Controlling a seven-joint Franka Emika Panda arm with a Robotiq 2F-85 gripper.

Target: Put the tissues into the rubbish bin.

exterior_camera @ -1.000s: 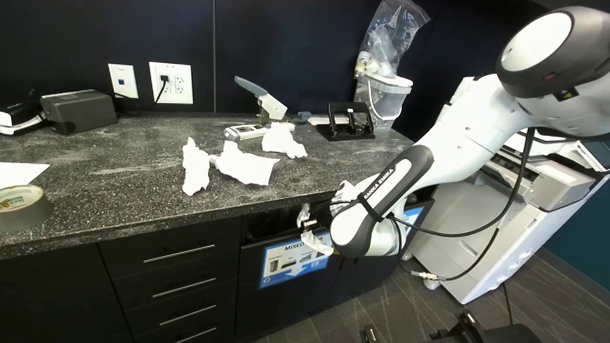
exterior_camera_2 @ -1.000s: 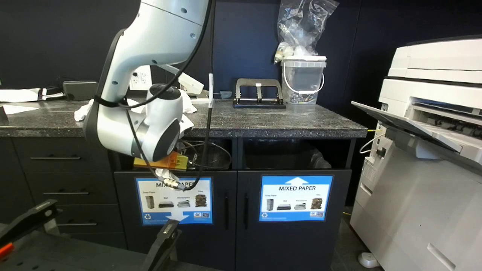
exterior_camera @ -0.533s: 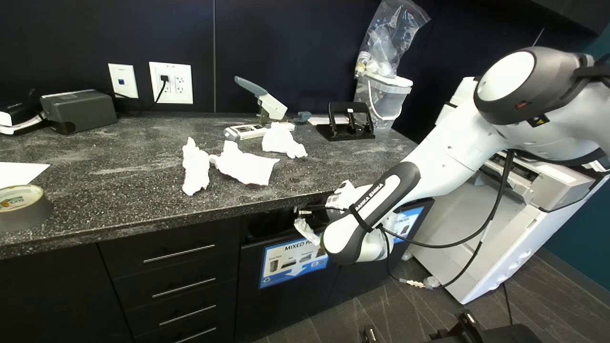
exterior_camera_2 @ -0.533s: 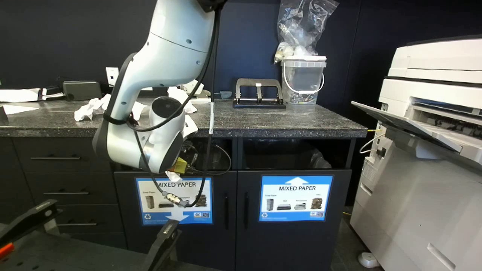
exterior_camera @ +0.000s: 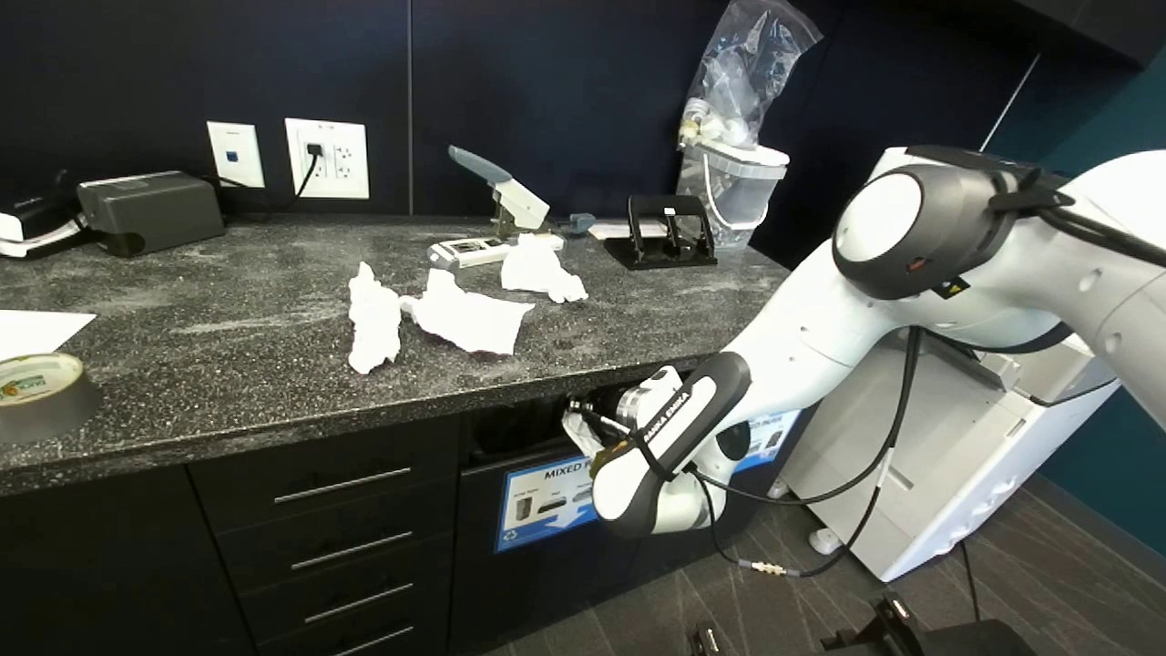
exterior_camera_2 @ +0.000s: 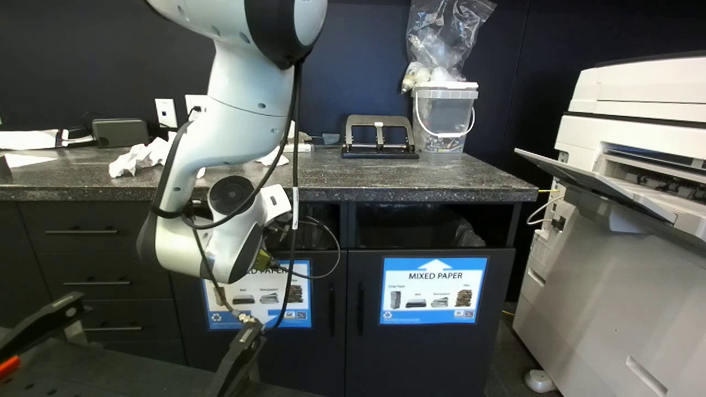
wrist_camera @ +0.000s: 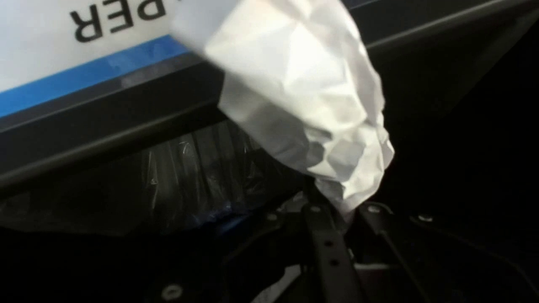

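My gripper [wrist_camera: 344, 208] is shut on a crumpled white tissue [wrist_camera: 303, 80], pinched at one end in the wrist view. The held tissue [exterior_camera: 581, 432] also shows in an exterior view, beside the wrist at the opening under the counter. In an exterior view the wrist hides most of the gripper. The rubbish bin is the dark opening behind the "MIXED PAPER" front [exterior_camera: 524, 460]; its clear liner [wrist_camera: 198, 172] hangs in the wrist view. Other tissues lie on the counter: one on the left [exterior_camera: 373, 319], one in the middle [exterior_camera: 469, 314], one by the stapler [exterior_camera: 539, 269].
The counter edge [exterior_camera: 364, 419] overhangs the bin opening. A second opening [exterior_camera_2: 413, 226] sits right of it. A stapler [exterior_camera: 519, 205], hole punch [exterior_camera: 674, 232], clear bucket [exterior_camera: 738, 187] and tape roll [exterior_camera: 46, 401] stand on the counter. A printer [exterior_camera_2: 623, 264] stands at the right.
The arm has lowered, and the wrist has dropped in front of the bin opening. The held tissue has moved up and left in an exterior view and is now hidden behind the arm elsewhere.
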